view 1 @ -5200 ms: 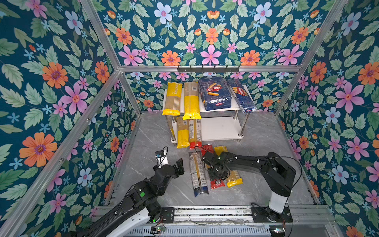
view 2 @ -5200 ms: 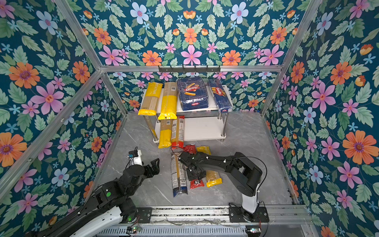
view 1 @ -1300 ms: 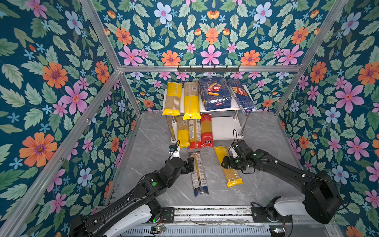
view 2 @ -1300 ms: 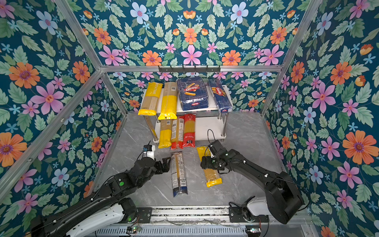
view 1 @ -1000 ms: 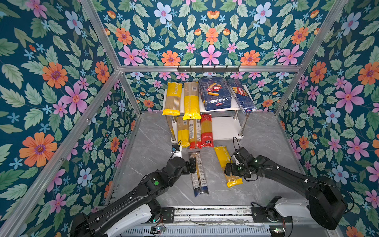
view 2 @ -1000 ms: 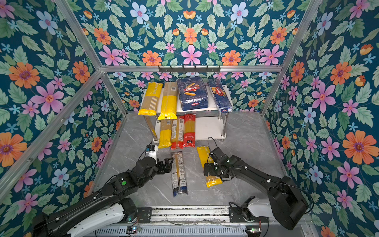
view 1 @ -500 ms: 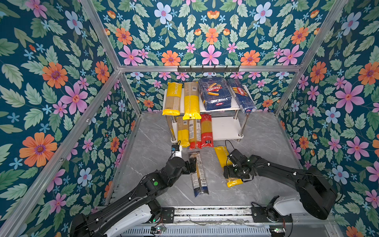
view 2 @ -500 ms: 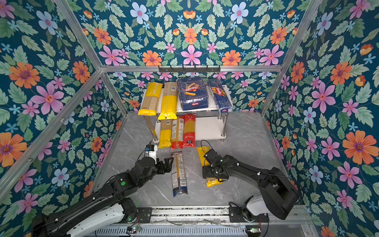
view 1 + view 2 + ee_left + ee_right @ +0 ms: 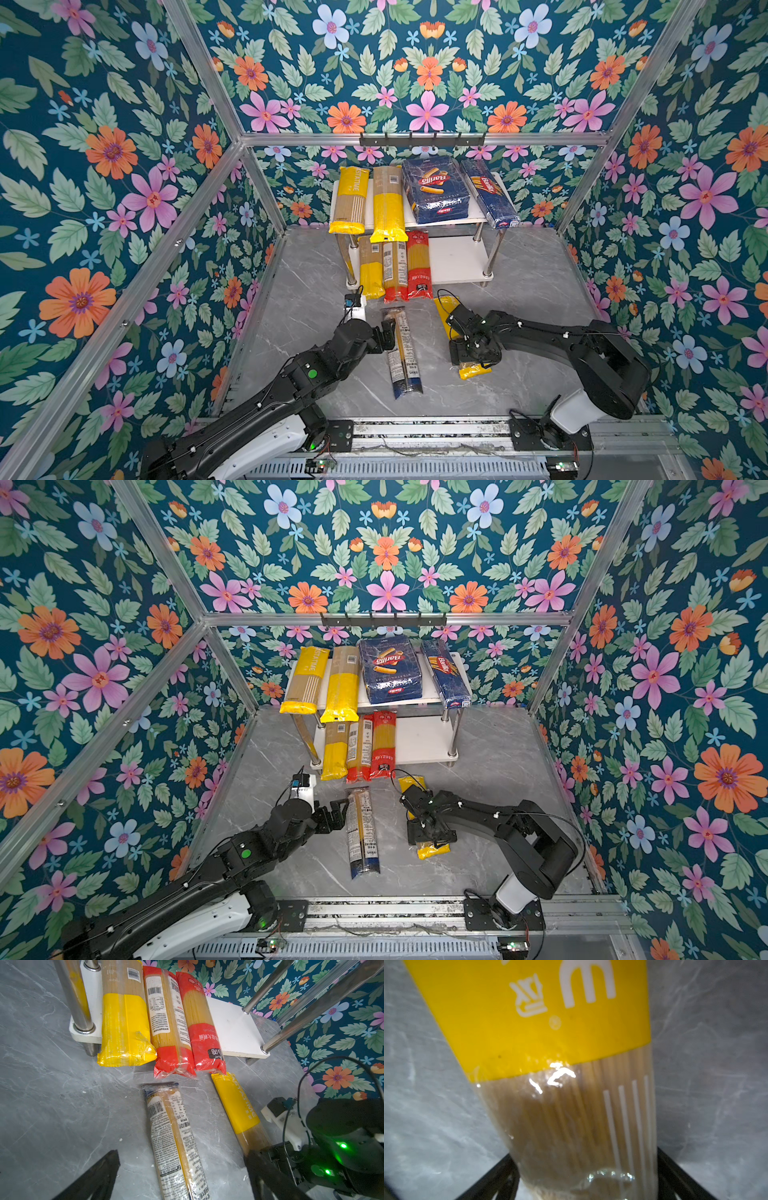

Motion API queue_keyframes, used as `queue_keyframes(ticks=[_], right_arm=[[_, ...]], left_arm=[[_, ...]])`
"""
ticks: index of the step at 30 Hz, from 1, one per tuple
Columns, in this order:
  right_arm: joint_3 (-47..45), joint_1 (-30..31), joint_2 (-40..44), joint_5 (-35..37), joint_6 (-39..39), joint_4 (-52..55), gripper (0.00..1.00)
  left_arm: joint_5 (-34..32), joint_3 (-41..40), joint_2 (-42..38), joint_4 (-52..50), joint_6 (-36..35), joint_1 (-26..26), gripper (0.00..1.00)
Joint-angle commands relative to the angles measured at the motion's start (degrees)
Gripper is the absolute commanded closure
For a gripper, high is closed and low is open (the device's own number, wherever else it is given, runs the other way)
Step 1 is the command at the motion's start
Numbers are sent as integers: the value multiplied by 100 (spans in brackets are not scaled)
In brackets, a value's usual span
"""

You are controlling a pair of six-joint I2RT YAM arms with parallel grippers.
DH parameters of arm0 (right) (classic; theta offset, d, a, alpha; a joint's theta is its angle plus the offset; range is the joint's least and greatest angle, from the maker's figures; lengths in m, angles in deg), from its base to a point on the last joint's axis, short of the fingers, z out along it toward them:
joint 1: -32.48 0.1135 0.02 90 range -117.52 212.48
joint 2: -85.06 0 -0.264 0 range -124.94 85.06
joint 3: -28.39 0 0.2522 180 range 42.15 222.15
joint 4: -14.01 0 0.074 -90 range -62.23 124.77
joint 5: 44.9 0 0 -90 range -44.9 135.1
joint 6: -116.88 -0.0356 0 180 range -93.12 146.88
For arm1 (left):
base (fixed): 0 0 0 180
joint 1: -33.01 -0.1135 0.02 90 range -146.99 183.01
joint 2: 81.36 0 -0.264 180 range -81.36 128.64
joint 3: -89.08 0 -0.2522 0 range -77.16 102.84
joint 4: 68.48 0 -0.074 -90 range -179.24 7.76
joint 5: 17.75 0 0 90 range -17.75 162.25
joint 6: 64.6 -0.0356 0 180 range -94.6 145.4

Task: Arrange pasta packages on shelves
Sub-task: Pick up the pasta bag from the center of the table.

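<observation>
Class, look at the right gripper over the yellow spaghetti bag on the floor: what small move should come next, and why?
Probably close the right gripper on the yellow spaghetti bag. Its fingers already stand on either side of the bag, which lies flat on the gray floor, and the lower shelf has bare space beside the red bag.

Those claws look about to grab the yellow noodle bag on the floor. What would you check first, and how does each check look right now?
1. Right gripper astride the yellow spaghetti bag: ok, a finger on each side.
2. Grip closed on it: cannot tell; jaws appear not yet tight.
3. Free space on the lower shelf beside the red bag: ok.
4. Left gripper out of the way: ok, open beside the clear-blue bag.
5. Top shelf space: not ok, four packs fill it.
</observation>
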Motion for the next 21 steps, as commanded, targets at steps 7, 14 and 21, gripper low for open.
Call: queue_keyframes(ticks=[7, 14, 21], right_arm=[[-225, 13, 186, 116, -189, 32, 53], [-351, 9, 878, -12, -117, -61, 66], [-572, 0, 1518, -451, -13, -608, 82]], left_arm=[[-174, -8, -114, -215, 0, 0, 2], [-192, 18, -129, -249, 0, 1, 2], [-203, 28, -117, -255, 4, 0, 2]])
